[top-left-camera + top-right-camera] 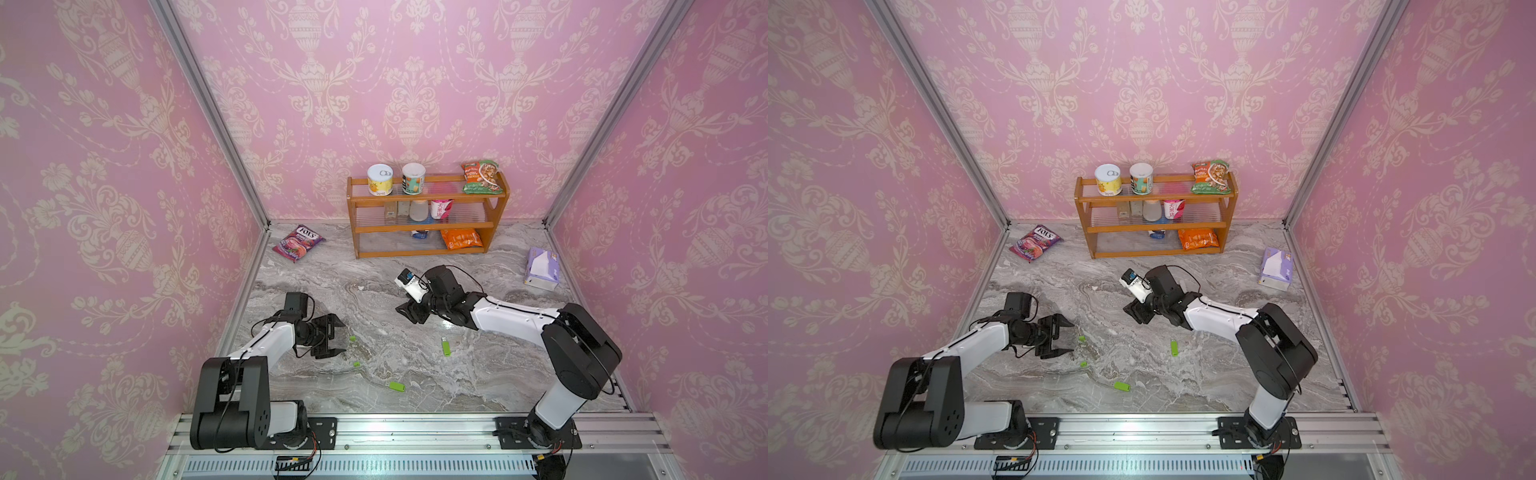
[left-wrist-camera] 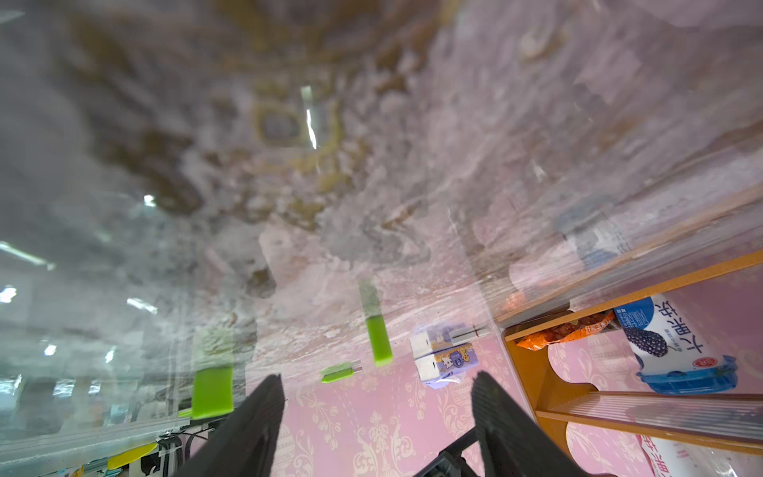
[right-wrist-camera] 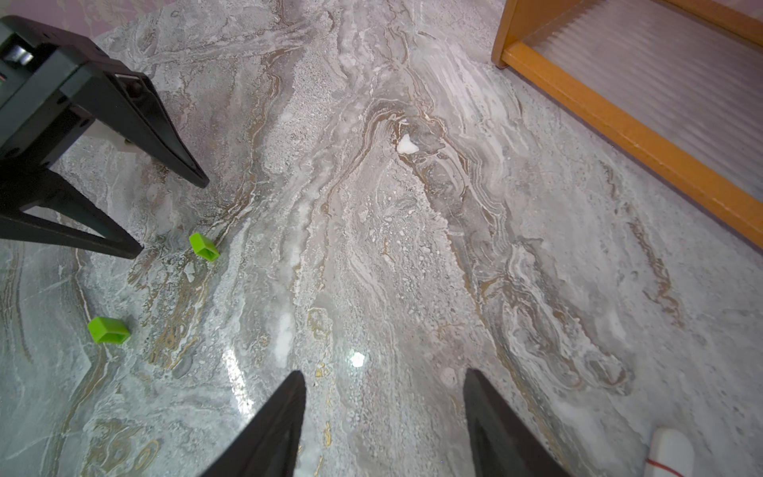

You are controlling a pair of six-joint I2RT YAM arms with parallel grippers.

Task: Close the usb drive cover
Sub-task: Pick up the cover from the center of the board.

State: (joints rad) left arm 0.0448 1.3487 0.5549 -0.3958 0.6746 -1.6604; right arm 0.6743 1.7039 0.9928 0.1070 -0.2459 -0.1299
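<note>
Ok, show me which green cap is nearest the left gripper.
The cap right before the left gripper's open jaws; the other cap lies nearer the base rail.

left pincer (image 1: 341, 337) and right pincer (image 1: 406, 314) face each other, well apart, both with jaws spread.

Both top views high, sharing the whole table (image 1: 374, 291); wrist cameras close.

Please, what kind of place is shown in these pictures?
Probably a robot test booth dressed as a home: pink wallpaper in an aluminium frame, a wooden snack shelf, a left arm and right arm on a base rail.
</note>
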